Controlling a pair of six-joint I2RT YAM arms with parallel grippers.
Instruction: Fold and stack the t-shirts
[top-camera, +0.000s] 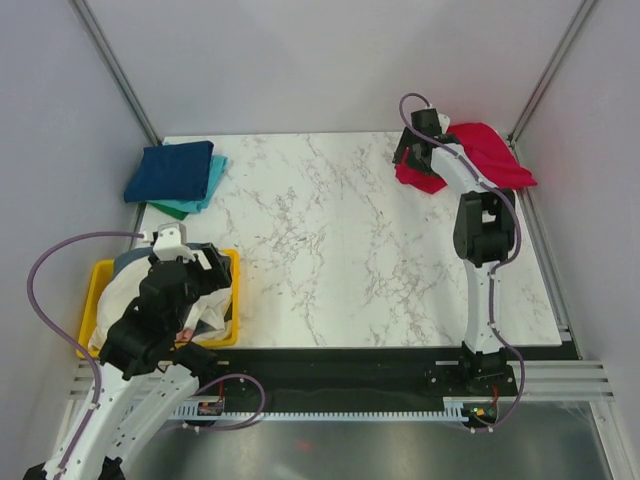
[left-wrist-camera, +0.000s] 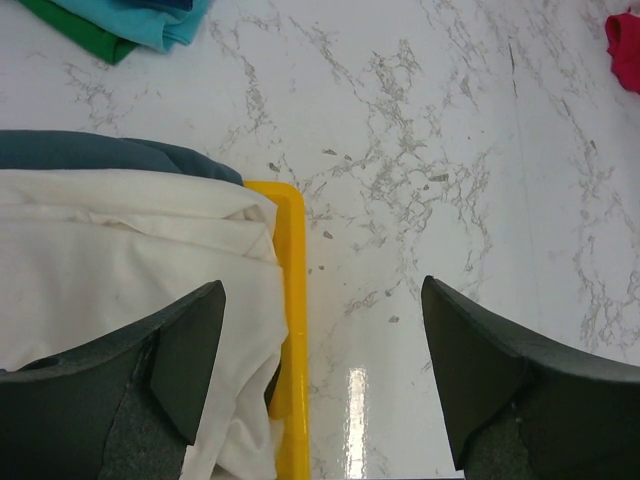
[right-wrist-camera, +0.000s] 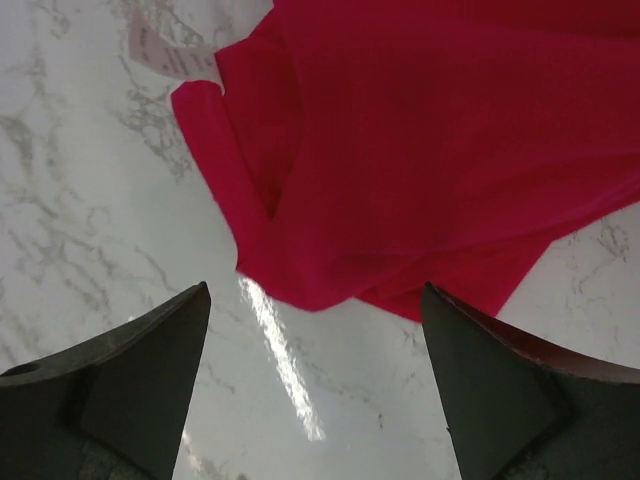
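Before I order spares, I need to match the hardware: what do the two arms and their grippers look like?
Both the left arm and right arm have white links with bulky black joint housings, and a thin purple cable loops alongside each. The left gripper and right gripper each have two dark wedge-shaped fingers tapering to blunt tips.

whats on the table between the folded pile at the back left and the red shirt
Nothing: only bare marble tabletop runs from the folded pile to the red shirt. The top external view shows it best.
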